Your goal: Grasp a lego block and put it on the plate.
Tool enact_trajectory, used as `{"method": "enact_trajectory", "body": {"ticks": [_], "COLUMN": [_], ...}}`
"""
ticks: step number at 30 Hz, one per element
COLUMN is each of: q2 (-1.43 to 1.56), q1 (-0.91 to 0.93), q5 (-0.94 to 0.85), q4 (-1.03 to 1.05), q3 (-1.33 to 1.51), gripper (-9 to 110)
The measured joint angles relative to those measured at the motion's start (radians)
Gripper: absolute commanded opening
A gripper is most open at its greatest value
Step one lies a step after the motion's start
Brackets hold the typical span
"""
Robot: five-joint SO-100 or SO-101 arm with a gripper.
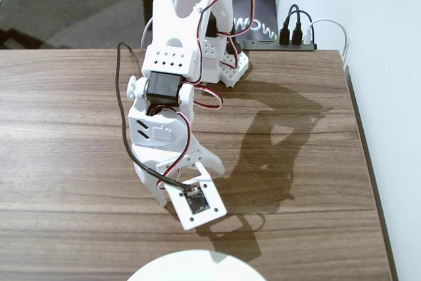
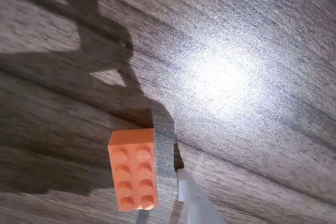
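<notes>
Lego block first: from the wrist camera I see it lying flat on the wooden table, studs up, orange, low in the picture and left of centre. A grey strip of shadow runs along its right long side; a white finger of the gripper comes in from the bottom edge just right of that strip, clear of the block. I see only this one finger, nothing on the block's left side, but the jaws are spread and the block is not gripped. The arm's shadow darkens the wood left of and above the block, and a bright glare sits on the boards to the upper right. In the fixed view the block is hidden under the arm, which leans down toward the near edge of the table, a small square board at its lower end. The plate shows as a white arc at the bottom edge, just nearer than the arm's tip and apart from it. Farther back, the arm's base stands at the table's far edge, a black hub with plugged cables lies beside it, a white wall rises on the right and grey carpet shows at the upper left.
</notes>
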Motion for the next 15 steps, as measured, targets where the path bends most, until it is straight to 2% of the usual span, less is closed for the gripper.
{"method": "enact_trajectory", "body": {"ticks": [6,15], "q2": [-0.005,-0.011], "q1": [0.0,-0.015], "q5": [0.028,0.058], "q4": [0.0,0.002], "q3": [-0.006,-0.017], "gripper": [23,13]}}
